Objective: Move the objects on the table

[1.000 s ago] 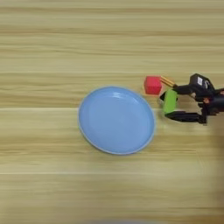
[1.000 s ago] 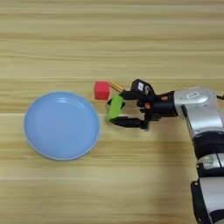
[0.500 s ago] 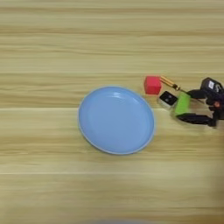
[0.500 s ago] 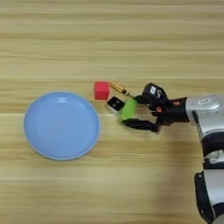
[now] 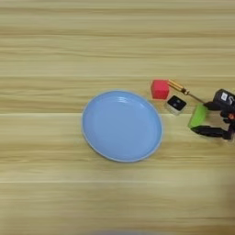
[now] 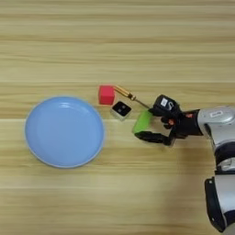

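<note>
Left eye view: the plate (image 5: 121,125) lay empty, the black cube (image 5: 176,104) sat right of it beside a red cube (image 5: 159,89), so sorting looked barely begun; right eye view: the right gripper (image 6: 148,123) clasped the green block (image 6: 142,121) off the table (image 6: 117,36).

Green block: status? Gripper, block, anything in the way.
Right gripper around green block, right of plate. Grip unconfirmed. Black cube, red cube and a thin stick sit between block and plate.
</note>
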Controlling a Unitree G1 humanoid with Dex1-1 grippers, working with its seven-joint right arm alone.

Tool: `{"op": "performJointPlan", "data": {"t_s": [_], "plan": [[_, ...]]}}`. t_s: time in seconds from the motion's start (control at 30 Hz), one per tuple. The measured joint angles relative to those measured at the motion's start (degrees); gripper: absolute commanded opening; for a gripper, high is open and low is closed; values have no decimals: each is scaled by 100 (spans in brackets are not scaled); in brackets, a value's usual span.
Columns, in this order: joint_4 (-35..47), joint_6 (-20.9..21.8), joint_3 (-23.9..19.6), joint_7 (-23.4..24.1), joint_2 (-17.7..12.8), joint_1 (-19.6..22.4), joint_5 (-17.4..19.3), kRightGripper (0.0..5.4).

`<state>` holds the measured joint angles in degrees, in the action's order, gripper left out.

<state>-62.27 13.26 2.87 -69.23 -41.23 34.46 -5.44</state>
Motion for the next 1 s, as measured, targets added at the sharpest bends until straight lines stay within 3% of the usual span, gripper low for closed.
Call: {"op": "performJointPlan", "data": {"t_s": [0.03, 0.23, 0.77, 1.0], "plan": [[-12, 11, 7, 9, 3, 12, -14, 481], [-83, 110, 61, 129, 55, 96, -111, 538], [-43, 150, 98, 0, 139, 131, -89, 538], [192, 135, -41, -121, 226, 126, 146, 538]]}}
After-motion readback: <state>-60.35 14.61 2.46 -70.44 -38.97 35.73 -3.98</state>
